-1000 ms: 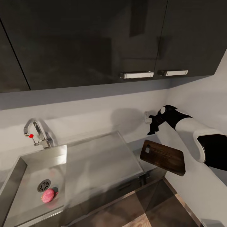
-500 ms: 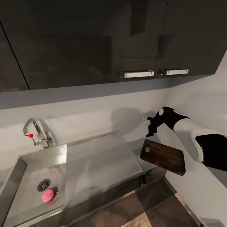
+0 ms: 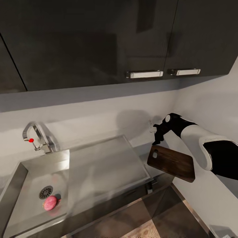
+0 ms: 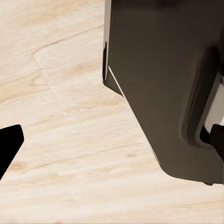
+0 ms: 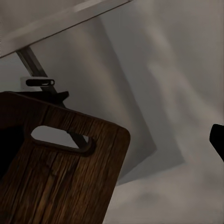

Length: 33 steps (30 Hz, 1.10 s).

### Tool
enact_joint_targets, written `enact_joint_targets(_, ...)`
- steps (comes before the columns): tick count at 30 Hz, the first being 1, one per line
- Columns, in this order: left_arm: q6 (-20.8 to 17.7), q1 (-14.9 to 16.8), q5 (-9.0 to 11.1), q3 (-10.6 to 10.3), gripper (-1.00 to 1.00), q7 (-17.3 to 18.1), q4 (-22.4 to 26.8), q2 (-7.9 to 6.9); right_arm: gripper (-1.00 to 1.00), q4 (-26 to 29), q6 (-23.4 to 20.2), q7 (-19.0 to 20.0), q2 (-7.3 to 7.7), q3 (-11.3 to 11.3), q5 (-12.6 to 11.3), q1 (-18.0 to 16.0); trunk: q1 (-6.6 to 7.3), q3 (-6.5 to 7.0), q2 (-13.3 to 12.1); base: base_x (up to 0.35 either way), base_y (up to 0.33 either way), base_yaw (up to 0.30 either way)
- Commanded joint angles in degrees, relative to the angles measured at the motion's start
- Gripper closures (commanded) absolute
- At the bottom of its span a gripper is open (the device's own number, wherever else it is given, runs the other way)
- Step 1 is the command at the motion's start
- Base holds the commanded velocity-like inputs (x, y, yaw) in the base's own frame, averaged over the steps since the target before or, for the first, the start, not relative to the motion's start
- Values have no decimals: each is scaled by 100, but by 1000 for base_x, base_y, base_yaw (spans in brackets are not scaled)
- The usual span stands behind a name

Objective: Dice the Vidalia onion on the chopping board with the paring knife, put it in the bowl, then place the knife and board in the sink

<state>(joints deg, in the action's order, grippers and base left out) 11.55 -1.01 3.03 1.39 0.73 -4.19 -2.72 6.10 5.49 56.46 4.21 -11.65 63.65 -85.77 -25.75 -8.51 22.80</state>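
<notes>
My right gripper (image 3: 158, 138) above chopping board (image 3: 172, 163), jaw state unclear; Vidalia onion (image 3: 50, 202) waits in sink (image 3: 19, 185). Next: reach it.

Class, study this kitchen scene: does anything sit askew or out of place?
Yes. The dark brown wooden chopping board juts past the grey countertop edge over the floor, tilted. The small pinkish-red onion lies in the stainless-steel sink beside the drain.

Sink and board under dark cabinets

Vidalia onion (image 3: 50, 203) lies lower left in the sink (image 3: 99, 165) beside the drain; right gripper (image 3: 158, 138) hangs over the chopping board (image 3: 172, 163) at right.
</notes>
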Motion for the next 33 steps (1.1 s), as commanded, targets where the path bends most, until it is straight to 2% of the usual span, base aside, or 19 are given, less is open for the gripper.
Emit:
enact_joint_targets(1,32,3,31,11,-100,7,-12,0,-100,5,57,5,6,-39,7,-5,-3,-20,11,0,0,0)
enact_joint_targets(12,32,4,31,11,-100,6,-12,8,-100,-115,73,13,35,-39,10,-4,-3,-122,11,0,0,0)
enact_joint_targets(19,32,5,31,11,-100,8,-12,9,-100,-151,243,10,54,-39,15,-2,-3,-188,11,0,0,0)
enact_joint_targets(25,32,5,31,11,-100,6,-12,9,-100,-153,265,13,134,-45,17,-2,-3,-244,11,0,0,0)
enact_joint_targets(29,32,5,31,11,-100,6,-12,7,-100,-153,304,14,305,-47,24,-2,-3,-281,11,0,0,0)
enact_joint_targets(31,32,5,31,11,-100,6,-12,8,-100,-147,320,14,468,-47,23,-3,-3,-300,11,0,0,0)
enact_joint_targets(33,32,5,31,11,-100,6,-12,9,-100,-142,367,14,559,-46,20,-2,-3,-318,11,0,0,0)
